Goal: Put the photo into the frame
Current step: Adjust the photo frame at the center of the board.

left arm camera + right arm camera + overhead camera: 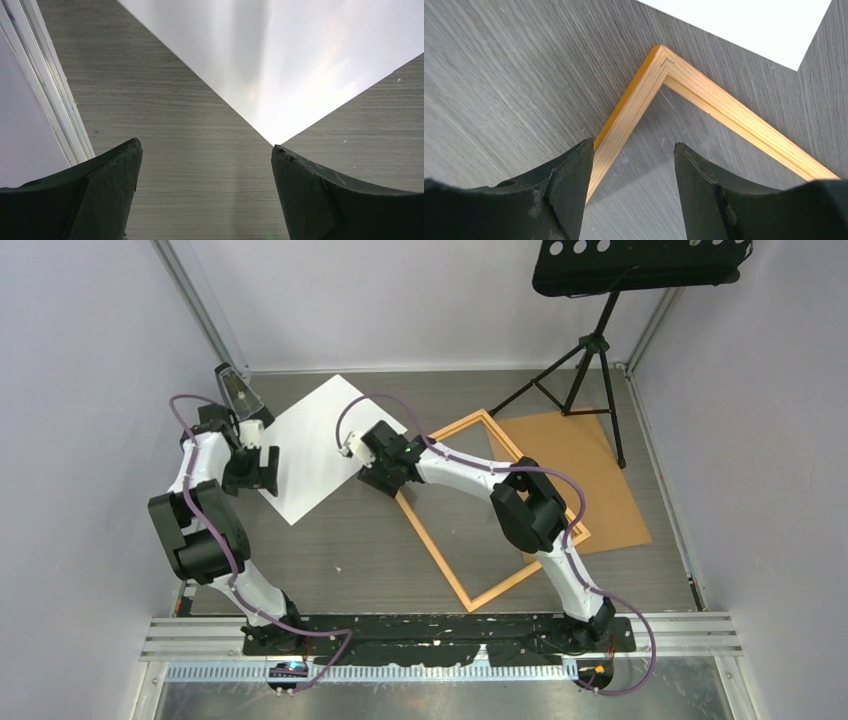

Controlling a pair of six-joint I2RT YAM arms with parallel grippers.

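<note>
The left claw (205,195) is spread wide and grips nothing. It hangs over the bare counter (190,150). A white corner of the photo (280,60) points in between its fingers, and the corner's tip lies just beside one finger (320,195); whether they touch I cannot tell. From above, the left claw (262,468) sits at the photo's (310,445) left edge. The photo lies flat on the counter (340,550) with its plain white side up, turned at an angle, outside the frame (430,548).

The right claw (634,190) is also apart and holds nothing. It stands over one bar of the frame (636,105) close to a corner, with the bar running down between its fingers and passing behind one finger (549,200). Beyond that corner a white corner of the photo (749,25) lies near but apart from the frame. From above, the right claw (375,475) is between photo and frame, at the frame's left corner.

The frame lies flat and has counter and part of a brown board showing inside it. The brown board (590,470) lies at its far right side, partly under a black stand (590,350).
</note>
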